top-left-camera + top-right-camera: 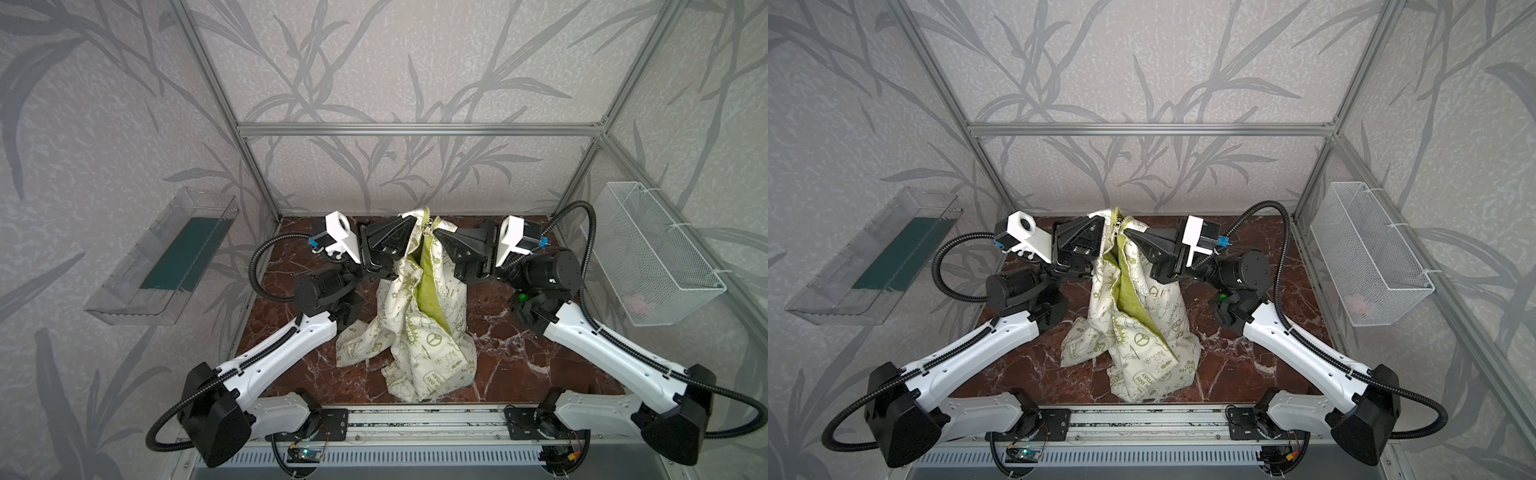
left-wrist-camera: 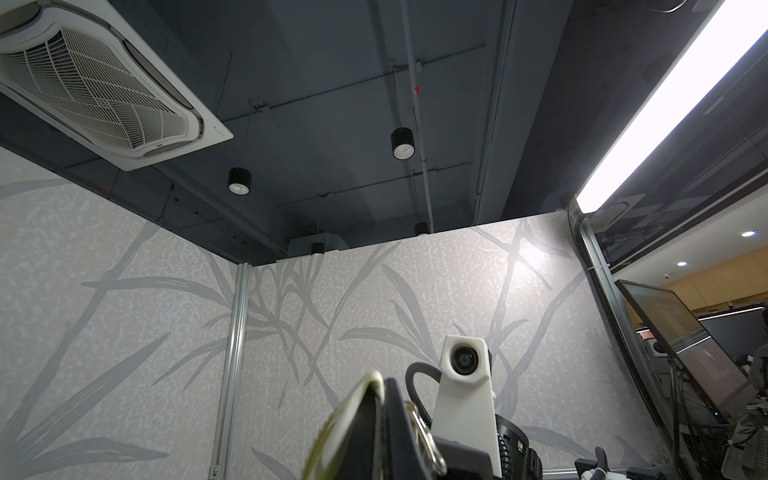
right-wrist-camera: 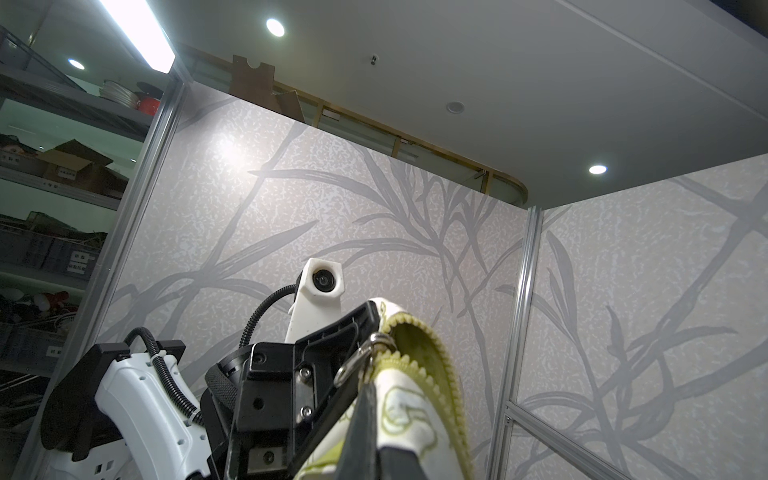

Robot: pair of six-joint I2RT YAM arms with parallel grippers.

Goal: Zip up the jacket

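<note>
Hanging from both claws, the jacket [image 1: 419, 332] drapes below them onto the table [image 1: 519, 357], hem pooled there. The left claw [image 1: 411, 230] is pinched tight on the cloth's top edge; the right claw [image 1: 436, 235] faces it, tips almost touching, clamped on that same edge. The zipper [image 3: 432, 349] loops just past the tips, its metal pull [image 3: 357, 368] dangling between the two claws. Below them the front gapes, green lining [image 1: 428, 282] showing.

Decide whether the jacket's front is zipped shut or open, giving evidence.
Mostly open: on the jacket, green lining shows through a long gap; edges meet only at the slider.
</note>
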